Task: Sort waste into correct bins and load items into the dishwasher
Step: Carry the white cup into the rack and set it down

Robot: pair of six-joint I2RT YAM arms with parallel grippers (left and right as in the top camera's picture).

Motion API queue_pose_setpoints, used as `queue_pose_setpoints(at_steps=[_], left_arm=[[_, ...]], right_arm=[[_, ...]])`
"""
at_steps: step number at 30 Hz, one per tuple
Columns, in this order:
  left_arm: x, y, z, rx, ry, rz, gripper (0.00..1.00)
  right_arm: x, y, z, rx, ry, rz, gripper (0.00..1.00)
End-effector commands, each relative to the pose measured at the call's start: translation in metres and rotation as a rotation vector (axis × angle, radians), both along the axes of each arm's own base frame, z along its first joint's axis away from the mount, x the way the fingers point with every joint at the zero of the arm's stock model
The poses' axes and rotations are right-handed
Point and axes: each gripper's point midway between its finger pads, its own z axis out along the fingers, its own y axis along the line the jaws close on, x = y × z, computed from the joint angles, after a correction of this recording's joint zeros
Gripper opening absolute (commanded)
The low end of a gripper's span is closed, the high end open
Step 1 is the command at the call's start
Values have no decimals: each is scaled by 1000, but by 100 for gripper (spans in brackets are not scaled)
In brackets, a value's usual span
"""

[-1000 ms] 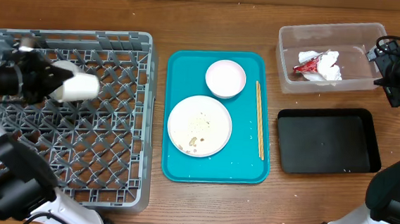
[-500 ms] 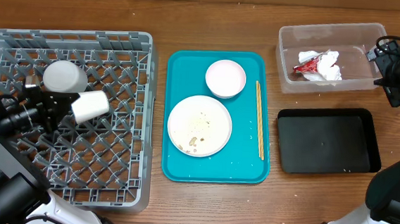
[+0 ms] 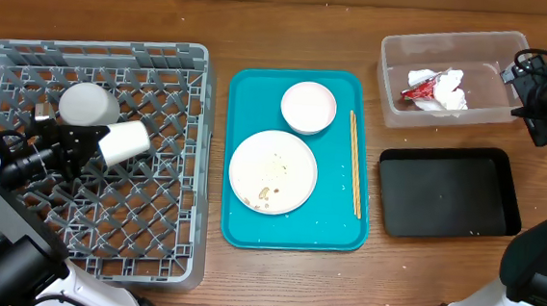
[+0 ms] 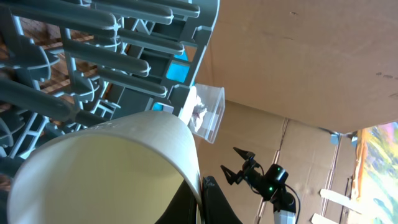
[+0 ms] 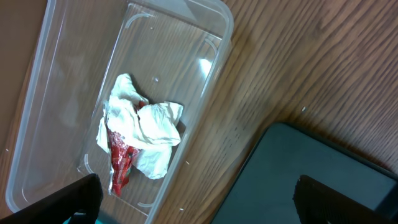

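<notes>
My left gripper (image 3: 103, 144) is shut on the rim of a small white cup (image 3: 126, 143), holding it on its side over the grey dishwasher rack (image 3: 143, 231). In the left wrist view the cup (image 4: 112, 168) fills the lower left, its wall pinched between my black fingers (image 4: 214, 199). A white bowl (image 3: 88, 104) sits upturned in the rack just behind. On the teal tray (image 3: 292, 233) lie a speckled plate (image 3: 273, 171), a smaller white dish (image 3: 309, 107) and chopsticks (image 3: 355, 164). My right gripper (image 5: 205, 208) hangs open over the clear tub (image 5: 205, 68), which holds the napkin (image 5: 149, 130) and red wrapper (image 5: 119, 163).
The black tray (image 3: 449, 192) lies in front of the clear tub (image 3: 453, 77) at the right. The black tray's corner (image 5: 311, 180) shows under my right gripper. Bare wood separates the rack, teal tray and bins.
My left arm swung from the rack's back left toward the front, carrying the cup slightly forward and uncovering the upturned bowl. In the last half second it barely moved. The right arm stayed still.
</notes>
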Motion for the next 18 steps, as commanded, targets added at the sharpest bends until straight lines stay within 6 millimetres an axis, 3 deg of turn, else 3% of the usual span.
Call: queue_pose_setpoints(at_steps=[1, 6, 14, 18], left_arm=[[-6, 2, -12, 62, 32, -20, 4], [-18, 20, -35, 114, 198, 25, 4], [-27, 48, -53, 215, 256, 73, 22], [-32, 51, -60, 232, 315, 83, 25]], right_arm=[[1, 1, 6, -7, -16, 3, 100], [1, 1, 6, -7, -16, 3, 100], [2, 1, 6, -8, -17, 3, 100], [1, 1, 6, -7, -16, 3, 100]])
